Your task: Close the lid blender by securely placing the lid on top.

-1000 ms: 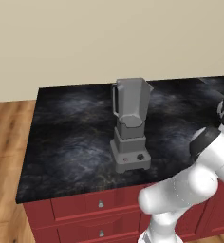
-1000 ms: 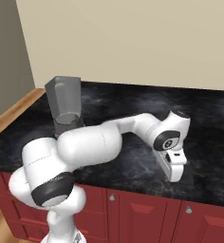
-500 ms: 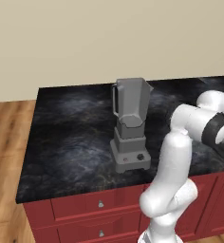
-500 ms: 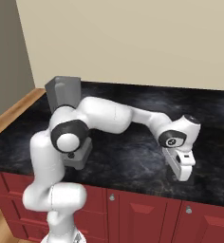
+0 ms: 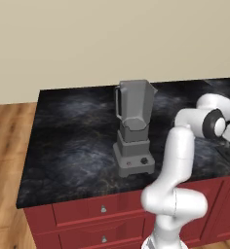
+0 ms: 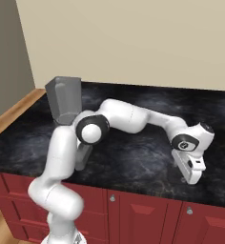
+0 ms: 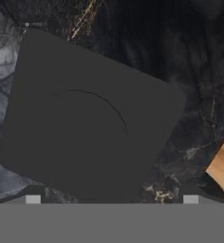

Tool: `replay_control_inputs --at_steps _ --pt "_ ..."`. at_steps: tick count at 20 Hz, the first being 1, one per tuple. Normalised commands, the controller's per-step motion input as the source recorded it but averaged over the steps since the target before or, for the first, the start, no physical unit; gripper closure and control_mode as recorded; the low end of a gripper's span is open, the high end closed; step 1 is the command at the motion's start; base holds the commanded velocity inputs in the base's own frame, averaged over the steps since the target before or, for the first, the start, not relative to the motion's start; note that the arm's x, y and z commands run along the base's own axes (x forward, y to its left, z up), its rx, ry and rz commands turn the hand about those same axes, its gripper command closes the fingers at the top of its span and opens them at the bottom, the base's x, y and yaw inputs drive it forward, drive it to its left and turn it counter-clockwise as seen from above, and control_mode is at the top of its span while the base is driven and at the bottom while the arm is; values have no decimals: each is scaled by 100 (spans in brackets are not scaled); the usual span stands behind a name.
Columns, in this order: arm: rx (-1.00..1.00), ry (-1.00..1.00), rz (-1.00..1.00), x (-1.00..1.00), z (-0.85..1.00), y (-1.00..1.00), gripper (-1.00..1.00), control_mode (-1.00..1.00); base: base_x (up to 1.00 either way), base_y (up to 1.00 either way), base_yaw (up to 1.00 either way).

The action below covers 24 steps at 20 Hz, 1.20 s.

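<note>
Dark marbled stone forms the surface (image 5: 73,141), set over red cabinet fronts (image 5: 87,214) with small round knobs, a plain beige wall behind it and wood flooring off its left end. Toward the left of the scene stands the blender (image 5: 134,127), upright on its stepped grey base with the black knob and red button facing forward; its tapered jar is open at the top, with no cap on the rim. In the right base view the same blender (image 6: 65,101) sits at the far left of the surface, partly behind the arm's elbow. Well apart from it, far to the right near the front edge, the hand points downward close above the surface. Seen from the hand camera, the lid (image 7: 88,116), a dark squarish cap with a faint round relief, lies flat on the stone, turned at a slant, directly beyond and between the two fingers (image 7: 33,199). These stand spread about as wide as the lid, gripping nothing; whether they touch it cannot be told. Compared with half a second ago, the elbow has risen and drawn back, and the hand has shifted slightly while remaining low over the right end.
</note>
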Motion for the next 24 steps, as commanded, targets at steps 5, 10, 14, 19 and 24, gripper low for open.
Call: replay_control_inputs --at_steps 5,10,14,19,24 --pt "1 0 0 45 -2 1 -100 -100 0 0 0" --pt "0 0 0 38 -35 0 -100 -100 0 0 0" --pt "-4 -4 1 7 -54 0 -100 -100 0 0 0" --pt "-4 -5 0 -19 -12 0 -100 -100 0 0 0" --pt "-7 0 0 -1 -1 15 -100 -100 0 0 0"
